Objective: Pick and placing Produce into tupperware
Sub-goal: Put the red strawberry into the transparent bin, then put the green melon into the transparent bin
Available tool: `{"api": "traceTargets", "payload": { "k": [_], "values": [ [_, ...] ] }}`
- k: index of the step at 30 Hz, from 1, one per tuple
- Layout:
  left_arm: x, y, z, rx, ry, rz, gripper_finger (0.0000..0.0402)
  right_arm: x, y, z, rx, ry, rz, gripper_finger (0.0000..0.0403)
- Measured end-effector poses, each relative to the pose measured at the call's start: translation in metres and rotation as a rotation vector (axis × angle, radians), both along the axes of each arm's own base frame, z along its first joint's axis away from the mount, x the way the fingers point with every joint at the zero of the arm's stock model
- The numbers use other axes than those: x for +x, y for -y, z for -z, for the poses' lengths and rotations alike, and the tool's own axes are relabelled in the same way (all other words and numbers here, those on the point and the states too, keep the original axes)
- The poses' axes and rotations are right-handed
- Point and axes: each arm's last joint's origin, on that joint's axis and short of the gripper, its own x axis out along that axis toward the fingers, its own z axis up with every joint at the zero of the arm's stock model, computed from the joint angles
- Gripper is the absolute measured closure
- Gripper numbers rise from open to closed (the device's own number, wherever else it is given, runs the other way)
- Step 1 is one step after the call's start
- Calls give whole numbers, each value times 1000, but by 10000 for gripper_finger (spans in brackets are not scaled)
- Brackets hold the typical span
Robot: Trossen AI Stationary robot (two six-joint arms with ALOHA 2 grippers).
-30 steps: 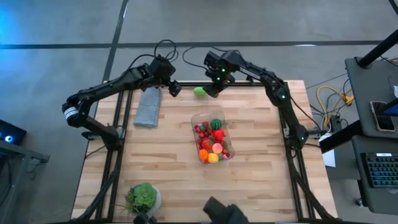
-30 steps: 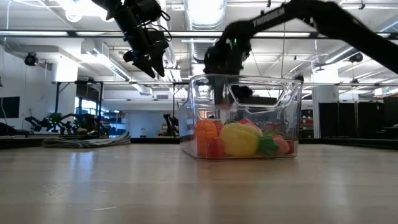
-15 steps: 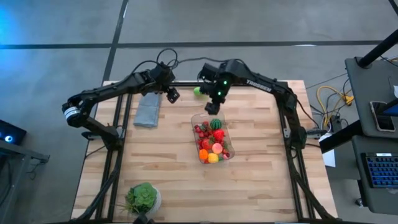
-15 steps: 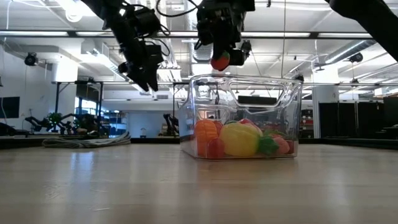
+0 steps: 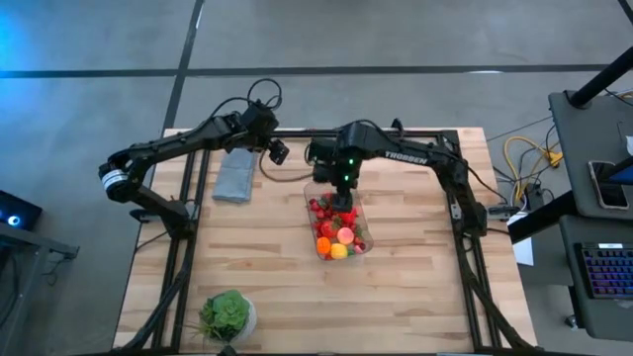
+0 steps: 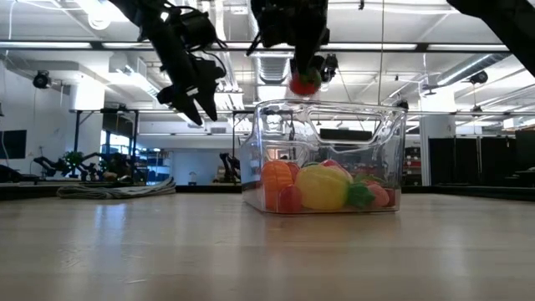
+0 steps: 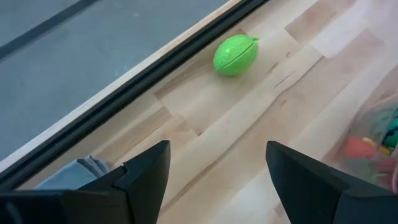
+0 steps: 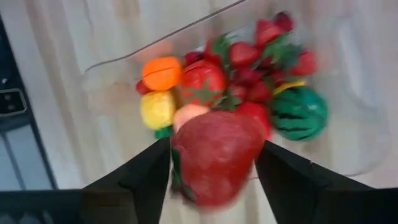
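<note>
My right gripper hangs over the clear tupperware, shut on a red strawberry. The tub stands mid-table and holds several toy fruits: red berries, an orange piece, a yellow piece and a striped green melon. My left gripper hovers open above the table's far left part, with nothing between its fingers. A green fruit lies on the wood by the far edge, beyond the left gripper. My right gripper pinches the strawberry by its two opposite sides between its two fingers. The fingers come from above and point down. The strawberry hangs clear, just above the tub's rim and over the fruit inside.
A folded grey cloth lies at the far left, under the left arm. A leafy green head in a white bowl stands at the near left. Bare wood lies around the tub on the table's left, right and near sides.
My right gripper has swung from the table's far edge toward the near side and risen, rolling as it went. It has carried the strawberry over the tub. My left gripper has sunk a little and rolled, still open.
</note>
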Motion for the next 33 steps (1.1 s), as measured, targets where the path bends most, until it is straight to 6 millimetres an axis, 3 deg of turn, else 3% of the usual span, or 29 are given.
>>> {"api": "traceTargets", "payload": {
  "k": [8, 13, 18, 23, 27, 33],
  "values": [
    [4, 6, -1, 0, 4, 26, 151, -3, -22, -15, -115, 43, -15, 90],
    [8, 10, -1, 5, 13, 48, 151, -20, -21, -44, -301, 108, 146, 59],
    [17, 10, -7, 2, 143, 80, 151, -67, -19, -102, -485, 262, 464, 49],
    [40, -3, -2, 39, 196, 148, 151, -121, -26, -140, -450, 384, 669, 49],
    [66, -20, 18, 25, 115, 204, 151, -157, -31, -148, -462, 409, 799, 49],
    [99, -54, 42, -47, -54, 234, 151, -189, -34, -136, -456, 385, 902, 49]
  ]
}}
